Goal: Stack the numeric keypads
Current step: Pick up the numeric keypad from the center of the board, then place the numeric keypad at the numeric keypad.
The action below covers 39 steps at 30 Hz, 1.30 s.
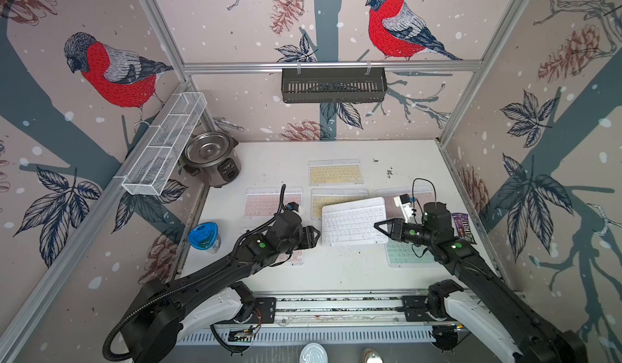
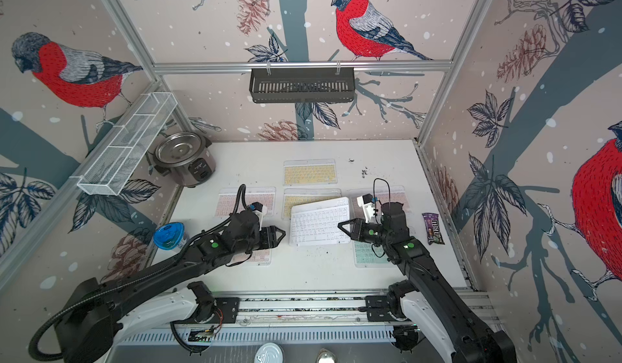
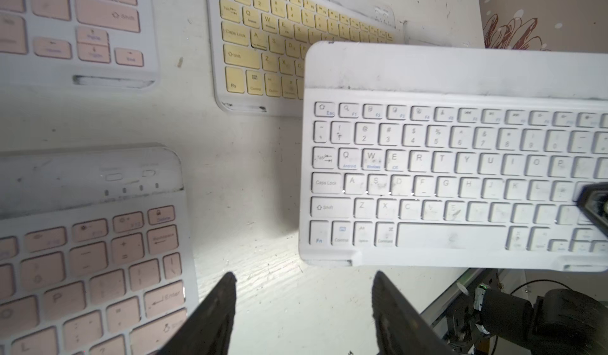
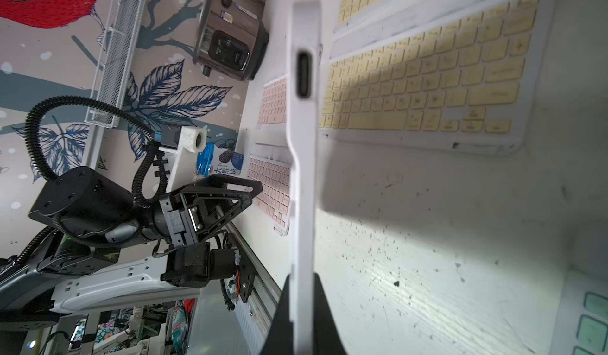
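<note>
**Seven keypads, and the right tool holds the white one**

The right tool (image 1: 379,226) is closed on one short side of the white keypad (image 1: 353,221). In the right wrist view, the keypad's thin edge sits between the tool's two black fingers (image 4: 324,317). The keypad is up off the tabletop (image 1: 336,272) and throws a shadow on it. The left tool (image 1: 316,236) is just beside the other short side and does not touch it. In the left wrist view, its two fingers stand apart with only bare tabletop between them.

There are seven keypads: three pink, two yellow, one white and one mint green.

The mint green keypad (image 1: 402,257) lies flat under the right tool's arm. One pink keypad (image 3: 98,264) lies flat under the left tool's arm. Just past the left tool lies a second pink keypad (image 1: 266,203). Past the right tool lies a third pink keypad (image 1: 425,196), partly hidden by the wrist camera. Between those two lies one yellow keypad (image 1: 328,203), and part of it is covered by the white one. Farther on, a second yellow keypad (image 1: 335,173) lies alone.

One cup (image 1: 203,237) with a blue lid stands near the left tool's arm. One candy bag (image 2: 433,228) lies near the right tool's arm. Far from both tools stands one rice cooker (image 1: 210,157). Two baskets hang on the walls, a white wire basket (image 1: 165,142) and a black basket (image 1: 333,85).
</note>
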Available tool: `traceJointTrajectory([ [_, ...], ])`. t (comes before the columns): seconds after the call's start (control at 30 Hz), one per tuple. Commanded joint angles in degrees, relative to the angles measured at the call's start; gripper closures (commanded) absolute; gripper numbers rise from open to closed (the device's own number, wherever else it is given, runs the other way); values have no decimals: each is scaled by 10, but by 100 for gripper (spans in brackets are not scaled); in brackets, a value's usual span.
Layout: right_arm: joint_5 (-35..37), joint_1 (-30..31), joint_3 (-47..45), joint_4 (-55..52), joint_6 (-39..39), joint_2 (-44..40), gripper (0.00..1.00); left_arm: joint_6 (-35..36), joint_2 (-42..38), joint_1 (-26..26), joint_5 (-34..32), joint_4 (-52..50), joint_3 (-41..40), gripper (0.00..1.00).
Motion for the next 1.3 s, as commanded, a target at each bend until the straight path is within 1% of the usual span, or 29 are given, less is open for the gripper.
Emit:
traceJointTrajectory([
  [0.0, -32, -15, 22, 35, -13, 3, 94, 0, -19, 3, -52, -29, 17, 34],
  [0.1, -31, -29, 37, 65, -8, 16, 94, 10, -33, 23, -64, -47, 35, 34],
  [0.23, -41, -42, 60, 121, -1, 49, 94, 21, -40, 73, -43, -59, 51, 34],
  [0.4, -57, -50, 101, 186, 1, 115, 94, 54, -27, 95, -51, -61, 74, 33],
  [0.6, -73, -52, 166, 227, -18, 238, 94, 56, 3, 111, -77, -54, 90, 33],
  [0.7, -91, -53, 209, 230, -36, 314, 94, 58, 14, 126, -64, -29, 84, 33],
  [0.87, -105, -54, 289, 233, -53, 431, 94, 68, 33, 166, -46, -1, 83, 33],
  [0.93, -127, -54, 321, 241, -56, 481, 94, 75, 35, 183, -45, 14, 83, 33],
  [1.1, -144, -53, 396, 249, -54, 589, 94, 93, 54, 223, -15, 55, 85, 33],
  [1.17, -159, -52, 426, 250, -53, 628, 93, 104, 68, 229, -15, 58, 94, 33],
  [1.27, -164, -52, 466, 245, -50, 676, 92, 111, 87, 234, -14, 71, 100, 33],
])
